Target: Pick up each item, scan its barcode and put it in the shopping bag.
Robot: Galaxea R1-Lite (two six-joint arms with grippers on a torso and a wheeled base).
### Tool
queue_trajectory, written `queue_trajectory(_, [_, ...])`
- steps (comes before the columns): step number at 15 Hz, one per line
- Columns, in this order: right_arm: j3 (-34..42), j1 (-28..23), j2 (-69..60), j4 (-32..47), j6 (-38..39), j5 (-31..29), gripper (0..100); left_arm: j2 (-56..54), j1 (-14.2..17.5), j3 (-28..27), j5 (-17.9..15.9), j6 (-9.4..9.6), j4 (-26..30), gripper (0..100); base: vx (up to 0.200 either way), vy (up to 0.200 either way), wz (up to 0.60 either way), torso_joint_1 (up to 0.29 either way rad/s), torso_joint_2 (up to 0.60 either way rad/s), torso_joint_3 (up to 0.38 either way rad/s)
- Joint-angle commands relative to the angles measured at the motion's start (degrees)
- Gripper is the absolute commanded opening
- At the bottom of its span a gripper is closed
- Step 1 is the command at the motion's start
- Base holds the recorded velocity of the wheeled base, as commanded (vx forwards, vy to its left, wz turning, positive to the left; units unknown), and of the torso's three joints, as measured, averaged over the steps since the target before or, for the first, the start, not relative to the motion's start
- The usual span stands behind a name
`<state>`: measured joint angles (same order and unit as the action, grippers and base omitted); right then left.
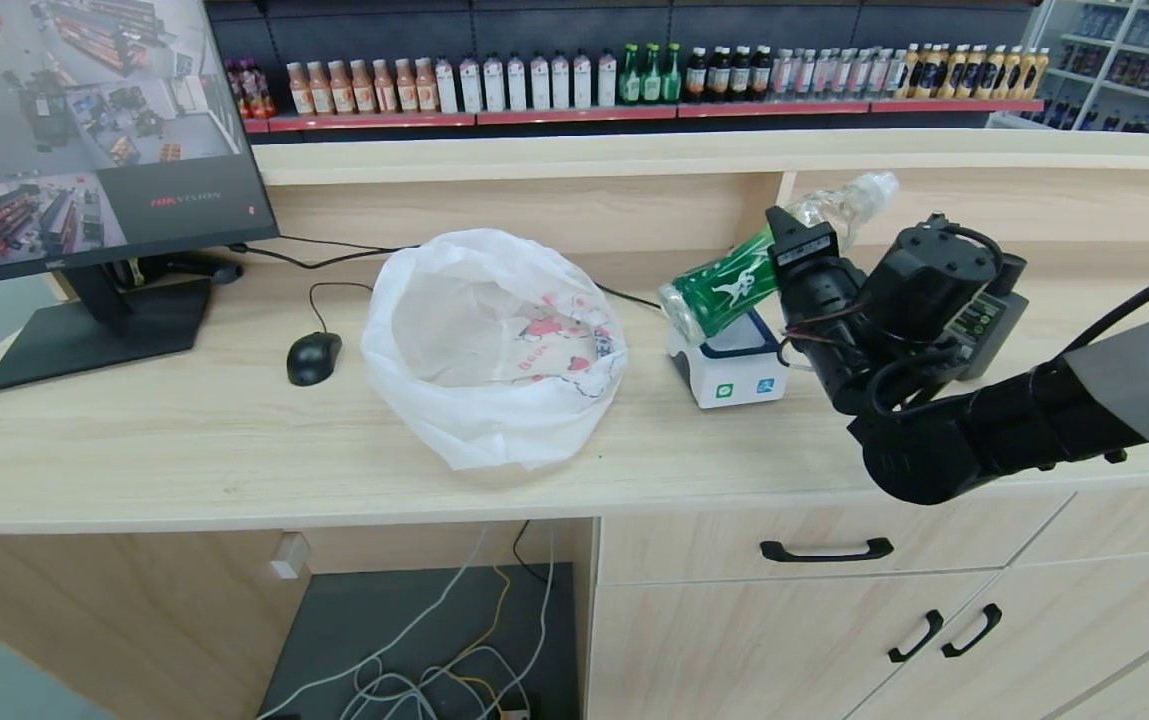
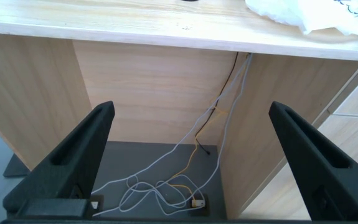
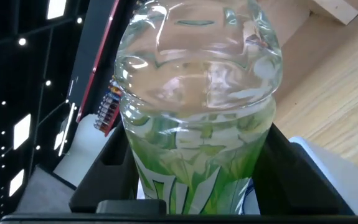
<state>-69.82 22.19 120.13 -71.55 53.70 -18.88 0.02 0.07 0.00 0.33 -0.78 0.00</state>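
A clear bottle with a green label (image 1: 734, 280) lies tilted in the air, its base low over the white barcode scanner (image 1: 729, 365) and its cap end (image 1: 874, 188) up toward the back right. My right gripper (image 1: 796, 250) is shut on the bottle around its middle. The right wrist view looks along the bottle (image 3: 197, 112), with dark fingers (image 3: 113, 168) on both sides of its green label. The white shopping bag (image 1: 494, 345) stands open on the counter to the left of the scanner. My left gripper (image 2: 191, 162) hangs open in front of the counter edge, facing the cables underneath.
A black mouse (image 1: 313, 357) and a monitor (image 1: 84, 130) on its stand sit at the counter's left. A raised wooden ledge (image 1: 634, 155) runs along the back, with shelves of bottles behind. Drawers with black handles (image 1: 826, 550) are below at right.
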Motion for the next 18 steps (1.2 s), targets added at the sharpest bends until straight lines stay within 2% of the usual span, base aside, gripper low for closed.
queue_trajectory(1, [-0.3, -0.2, 0.5, 0.0, 0.3, 0.0, 0, 0.0, 0.0, 0.0, 0.0, 0.08, 0.0, 100, 0.0, 0.0, 0.0, 0.0, 0.0, 0.0])
queue_trajectory(18, [-0.8, -1.2, 1.0, 0.1, 1.9, -0.1, 0, 0.0, 0.0, 0.0, 0.0, 0.08, 0.0, 100, 0.0, 0.0, 0.0, 0.0, 0.0, 0.0])
